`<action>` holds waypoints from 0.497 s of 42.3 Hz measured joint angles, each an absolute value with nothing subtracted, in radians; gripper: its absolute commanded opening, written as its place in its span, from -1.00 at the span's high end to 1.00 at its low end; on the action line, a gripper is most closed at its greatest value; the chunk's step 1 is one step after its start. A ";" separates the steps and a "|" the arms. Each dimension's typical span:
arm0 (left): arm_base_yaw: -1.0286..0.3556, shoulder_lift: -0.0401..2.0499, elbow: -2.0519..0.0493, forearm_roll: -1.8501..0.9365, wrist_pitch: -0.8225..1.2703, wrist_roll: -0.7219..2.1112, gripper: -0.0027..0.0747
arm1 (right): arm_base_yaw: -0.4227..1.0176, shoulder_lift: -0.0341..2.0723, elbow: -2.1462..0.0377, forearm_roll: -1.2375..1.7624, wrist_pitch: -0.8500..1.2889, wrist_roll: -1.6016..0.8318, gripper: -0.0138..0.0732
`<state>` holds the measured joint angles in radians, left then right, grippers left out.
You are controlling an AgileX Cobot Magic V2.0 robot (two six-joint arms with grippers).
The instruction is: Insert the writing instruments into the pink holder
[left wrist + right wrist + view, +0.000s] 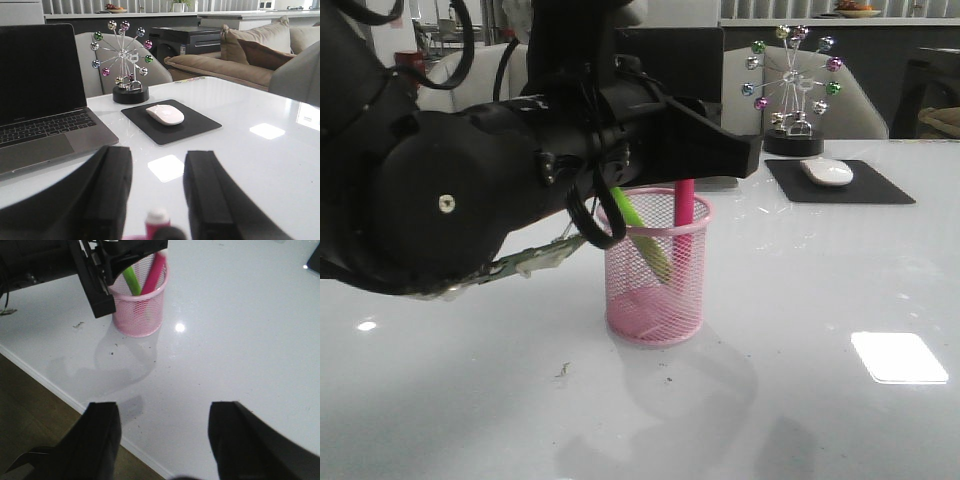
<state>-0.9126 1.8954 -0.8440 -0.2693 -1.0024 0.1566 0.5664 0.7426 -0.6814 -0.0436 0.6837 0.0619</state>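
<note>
Front view: left pincer (157,200) spread above magenta marker (683,225) in pink holder (656,282); lift-out could snag rim (my worry). Right pincer (165,432) spread, well apart.

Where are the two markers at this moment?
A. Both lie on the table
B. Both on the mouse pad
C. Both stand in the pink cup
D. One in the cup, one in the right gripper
C: the green marker and the pink marker both stand inside the cup.

The wire-mesh pen cup (656,290) is pink; in it a lime green marker (642,235) and a magenta marker (682,222). The counter (800,300) is glossy white, the mouse (827,171) white, the mouse pad (840,184) black.
</note>
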 measured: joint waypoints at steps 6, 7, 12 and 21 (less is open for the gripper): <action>-0.913 1.863 -0.844 -0.269 -0.938 0.157 -0.06 | 0.566 0.743 -0.681 -0.044 0.684 0.062 -0.47; -0.913 1.850 -0.844 -0.269 -0.925 0.157 -0.06 | 0.566 0.743 -0.681 -0.044 0.684 0.062 -0.47; -0.913 1.738 -0.844 -0.269 -0.780 0.193 -0.06 | 0.566 0.743 -0.681 -0.044 0.684 0.062 -0.47; -0.903 1.455 -0.844 -0.267 -0.307 0.283 -0.06 | 0.566 0.743 -0.681 -0.044 0.684 0.062 -0.47</action>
